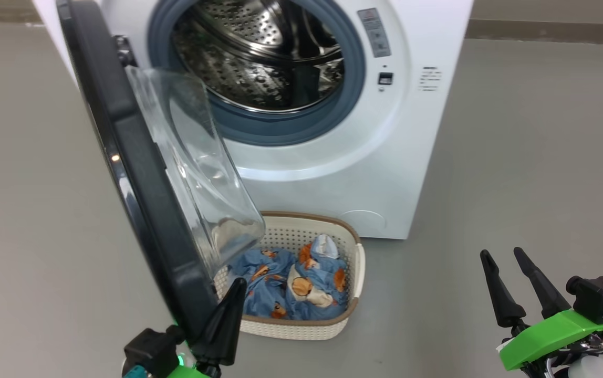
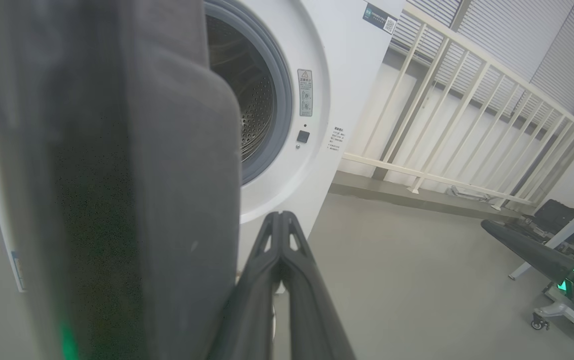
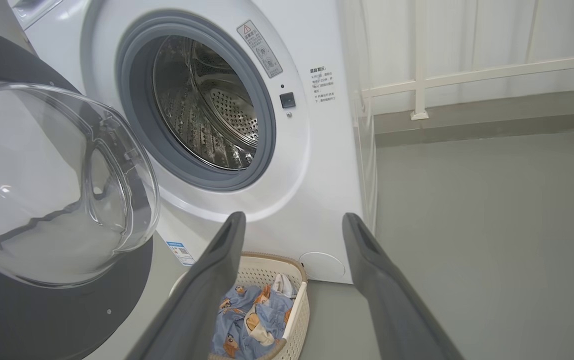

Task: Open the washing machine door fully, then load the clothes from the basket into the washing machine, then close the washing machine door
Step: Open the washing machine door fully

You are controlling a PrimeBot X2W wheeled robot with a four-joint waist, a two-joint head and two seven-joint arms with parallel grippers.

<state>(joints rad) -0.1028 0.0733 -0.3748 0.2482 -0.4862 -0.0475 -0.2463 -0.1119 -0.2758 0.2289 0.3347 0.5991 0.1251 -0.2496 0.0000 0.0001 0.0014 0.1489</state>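
Note:
The washing machine (image 1: 333,157) stands with its steel drum (image 1: 264,52) exposed. The washing machine door (image 1: 138,173) hangs open to the left, black rim edge-on and glass bowl (image 1: 196,173) bulging over the basket (image 1: 351,294). The cream basket sits on the floor in front of the machine, holding the clothes (image 1: 291,283), blue with orange animals. My left gripper (image 1: 238,286) is shut and empty, its fingers right beside the door's lower rim (image 2: 117,175); whether they touch it I cannot tell. My right gripper (image 1: 502,254) stands open and empty, right of the basket (image 3: 297,300) and apart from it.
Grey floor (image 1: 517,157) spreads to the right of the machine. A white railing (image 2: 467,100) runs along the wall behind and to the right. Dark equipment and a wheeled stand (image 2: 552,220) sit in the far right corner.

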